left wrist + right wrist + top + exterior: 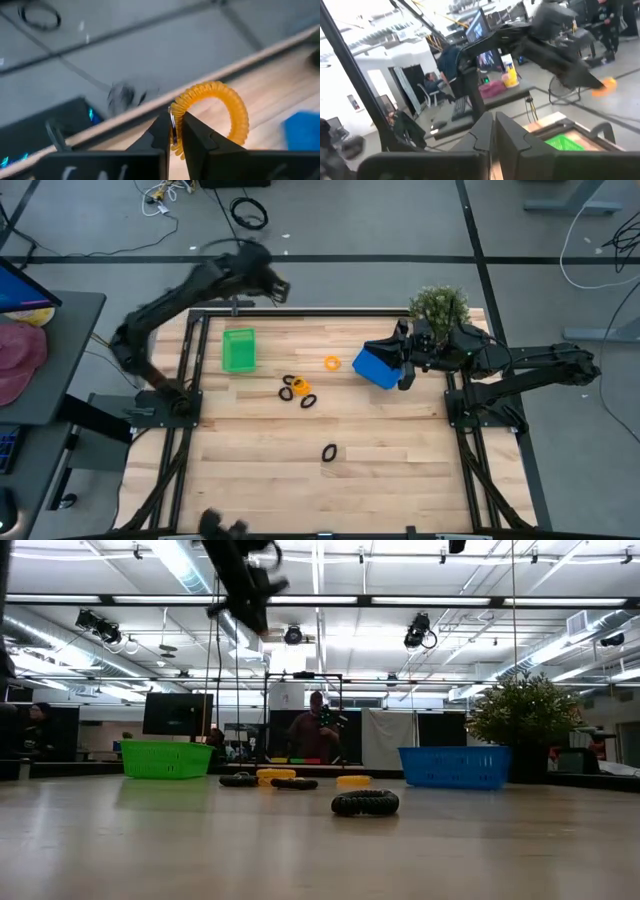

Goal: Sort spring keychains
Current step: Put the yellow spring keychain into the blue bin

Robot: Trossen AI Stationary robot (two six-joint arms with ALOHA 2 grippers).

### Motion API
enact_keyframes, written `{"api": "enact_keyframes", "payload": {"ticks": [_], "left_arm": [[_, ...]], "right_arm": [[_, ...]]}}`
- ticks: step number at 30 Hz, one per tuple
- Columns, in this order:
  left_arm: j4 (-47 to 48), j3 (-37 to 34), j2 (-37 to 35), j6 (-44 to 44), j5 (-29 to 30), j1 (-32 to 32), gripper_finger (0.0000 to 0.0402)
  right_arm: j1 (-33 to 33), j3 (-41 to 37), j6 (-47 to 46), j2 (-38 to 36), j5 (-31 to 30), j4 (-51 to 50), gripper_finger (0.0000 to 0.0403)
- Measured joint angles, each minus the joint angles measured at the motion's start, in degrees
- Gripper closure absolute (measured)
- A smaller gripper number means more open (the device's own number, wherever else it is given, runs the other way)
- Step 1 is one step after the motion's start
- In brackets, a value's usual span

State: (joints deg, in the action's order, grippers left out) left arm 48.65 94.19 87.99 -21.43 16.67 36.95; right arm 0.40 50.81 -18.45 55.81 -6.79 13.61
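My left gripper [173, 131] is raised high over the table's far edge [278, 286], beyond the green basket [239, 349], and is shut on an orange spring keychain [220, 107]. That keychain also shows in the right wrist view [605, 84]. On the table lie one orange keychain [331, 362], a small cluster of orange and black keychains [296, 389], and a lone black keychain [329, 451] nearer the front [365, 802]. My right gripper [493, 131] is shut and waits high above the blue basket [376, 367]. My left gripper pinches the orange keychain between its two fingers at the small metal ring [172, 124] on one end of the coil. The coiled loop [239, 116] stands out beyond the fingertips, lifted clear of the table.
The green basket [165, 758] stands at the far left and the blue basket [455, 766] at the far right, next to a potted plant [439, 307]. Bare wood lies across the table's near half. People sit in the room beyond.
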Motion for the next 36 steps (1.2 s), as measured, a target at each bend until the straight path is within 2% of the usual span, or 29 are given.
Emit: {"api": "enact_keyframes", "payload": {"ticks": [5,8,10,12,16,19,28,36], "left_arm": [[-4.0,0.1,-10.1,-0.9,6.8,-5.3,0.037],[-3.9,0.1,-12.4,-0.1,11.5,-8.1,0.037],[-4.0,0.0,-13.0,0.3,11.8,-9.5,0.037],[-7.0,0.0,-13.3,2.8,9.1,-11.1,0.037],[-13.8,0.0,-13.5,7.0,-0.8,-15.1,0.037],[-19.1,0.0,-13.5,10.1,-4.6,-20.2,0.037],[-30.7,0.0,-13.5,19.2,-6.2,-35.8,0.037],[-33.2,-0.1,-13.4,23.2,-8.4,-42.0,0.037]], "right_arm": [[0.0,0.0,0.9,0.0,0.0,0.4,0.0378],[0.0,0.0,1.0,0.0,0.1,0.5,0.0378],[0.0,0.0,1.0,0.0,0.2,0.5,0.0378],[0.0,0.0,1.0,0.0,0.2,0.6,0.0378],[0.0,0.0,1.0,0.0,0.2,0.7,0.0378],[0.0,0.0,1.0,0.0,0.2,1.3,0.0378],[1.7,0.0,4.0,0.0,0.4,5.2,0.0378],[1.9,0.0,4.0,0.0,2.9,6.5,0.0378]]}}
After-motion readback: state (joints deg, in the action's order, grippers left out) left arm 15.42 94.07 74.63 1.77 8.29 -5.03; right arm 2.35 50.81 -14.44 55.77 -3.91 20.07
